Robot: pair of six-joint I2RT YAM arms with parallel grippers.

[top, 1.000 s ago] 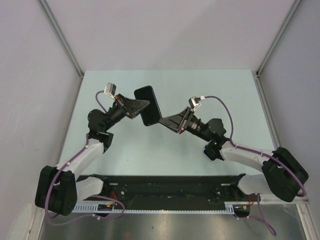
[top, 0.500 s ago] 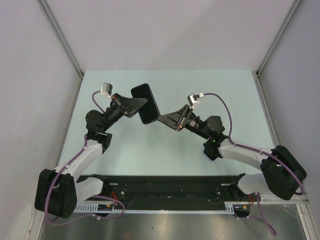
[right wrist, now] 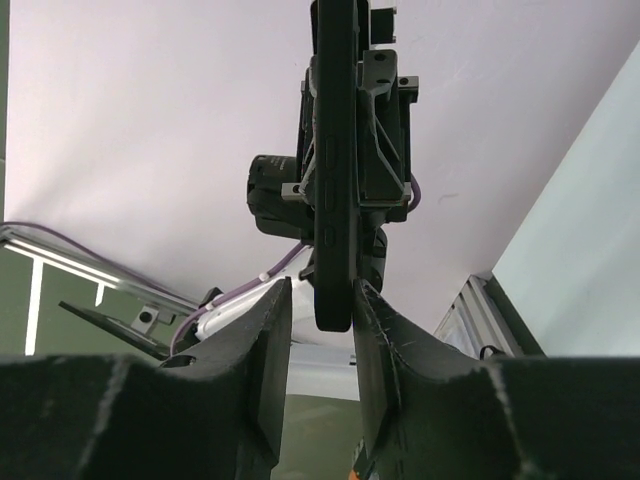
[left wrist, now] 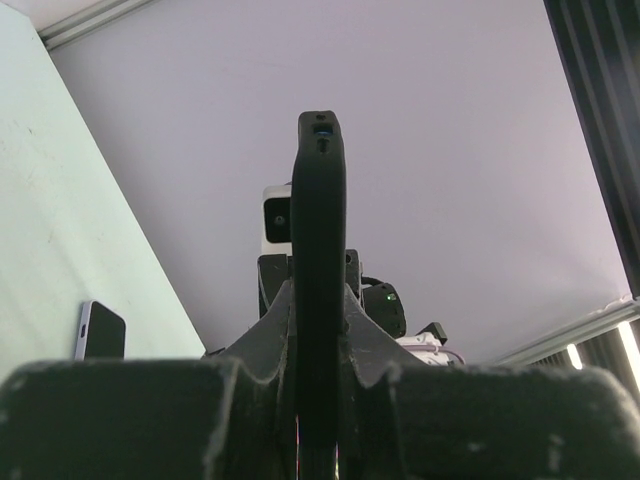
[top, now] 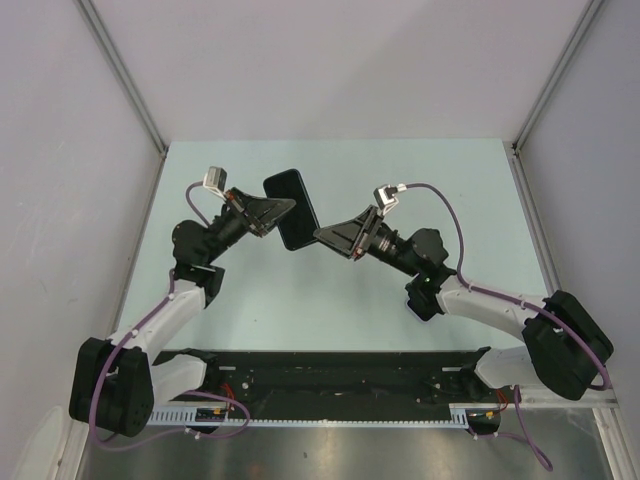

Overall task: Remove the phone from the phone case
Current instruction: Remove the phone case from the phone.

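The left claw (top: pixel 289 207) is clenching the phone case (left wrist: pixel 318 220) by its left long edge. It is holding the case in the air over the middle of the worktop (top: pixel 450 180), a little toward the far edge, with the phone (top: pixel 291 196) sitting inside and its dark face showing to the top camera. The right claw (top: pixel 319 234) is straddling the case's near end with its fingers (right wrist: pixel 262 360) released, one touching the case while a sliver of light is showing beside the other.
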